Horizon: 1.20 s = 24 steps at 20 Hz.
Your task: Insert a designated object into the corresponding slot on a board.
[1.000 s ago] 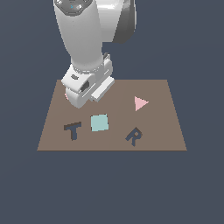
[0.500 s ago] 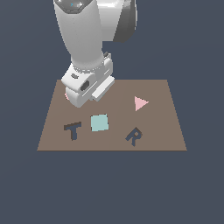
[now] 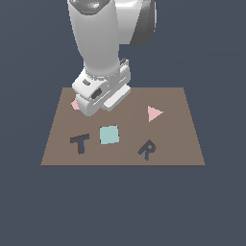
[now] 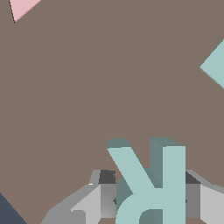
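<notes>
Clamping the teal R between closed fingers over the board, the gripper could jam it in the R slot, toward four o'clock, if rotated wrongly.

board: matt brown, smooth | teal r block: matt | arm: glossy white

Simulated test scene, no real room: flat brown board floats in a uniform dark blue-grey void; surfaces untextured, shading flat, render-like throughout.
</notes>
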{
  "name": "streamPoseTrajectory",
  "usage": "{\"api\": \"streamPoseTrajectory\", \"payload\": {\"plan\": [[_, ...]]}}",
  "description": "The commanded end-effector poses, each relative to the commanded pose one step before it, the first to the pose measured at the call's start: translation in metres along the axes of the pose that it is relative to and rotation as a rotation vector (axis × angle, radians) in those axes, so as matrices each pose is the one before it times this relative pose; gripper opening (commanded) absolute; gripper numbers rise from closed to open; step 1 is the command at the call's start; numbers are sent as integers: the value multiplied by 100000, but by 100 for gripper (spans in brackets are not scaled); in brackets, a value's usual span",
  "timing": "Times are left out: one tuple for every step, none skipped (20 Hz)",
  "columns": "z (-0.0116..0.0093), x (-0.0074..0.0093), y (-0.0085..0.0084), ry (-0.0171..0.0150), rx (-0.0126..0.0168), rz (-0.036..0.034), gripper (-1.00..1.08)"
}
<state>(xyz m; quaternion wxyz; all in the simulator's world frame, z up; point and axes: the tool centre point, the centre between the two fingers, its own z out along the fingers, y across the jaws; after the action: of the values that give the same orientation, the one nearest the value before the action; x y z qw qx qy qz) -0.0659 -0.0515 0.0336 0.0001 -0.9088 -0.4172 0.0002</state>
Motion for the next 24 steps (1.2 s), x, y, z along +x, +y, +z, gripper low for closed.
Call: {"api": "streamPoseTrajectory", "payload": {"plan": [[-33,510,-371,29,-26,4116,-100],[-9,223,-169,2,-2,1920,-100],[-9,238,-180,2,-2,2036,-100],[-10,251,-190,2,-1,2154,-100],[-10,266,-200,2,-1,2271,-100],[-11,281,-211,2,-1,2389,-100],[-11,295,-221,3,-1,2510,-100],[-12,310,-232,3,-1,2629,-100],[-12,325,-242,3,-1,2751,-100],[-13,340,-253,3,-1,2874,-100],[-13,356,-265,3,-1,2997,-100],[-14,371,-276,3,0,3124,-100],[-14,386,-286,4,0,3243,-100],[-15,392,-290,4,0,3281,-100],[-15,394,-291,4,0,3295,-100],[-15,397,-292,4,0,3310,-100],[-15,399,-294,4,0,3326,-100],[-15,402,-295,4,1,3343,-100],[-15,405,-297,3,1,3362,-100],[-15,408,-298,3,1,3382,-100],[-15,411,-300,3,1,3401,-100],[-15,414,-301,3,1,3424,-100],[-15,418,-303,3,1,3446,-100],[-15,421,-304,3,1,3469,-100]]}}
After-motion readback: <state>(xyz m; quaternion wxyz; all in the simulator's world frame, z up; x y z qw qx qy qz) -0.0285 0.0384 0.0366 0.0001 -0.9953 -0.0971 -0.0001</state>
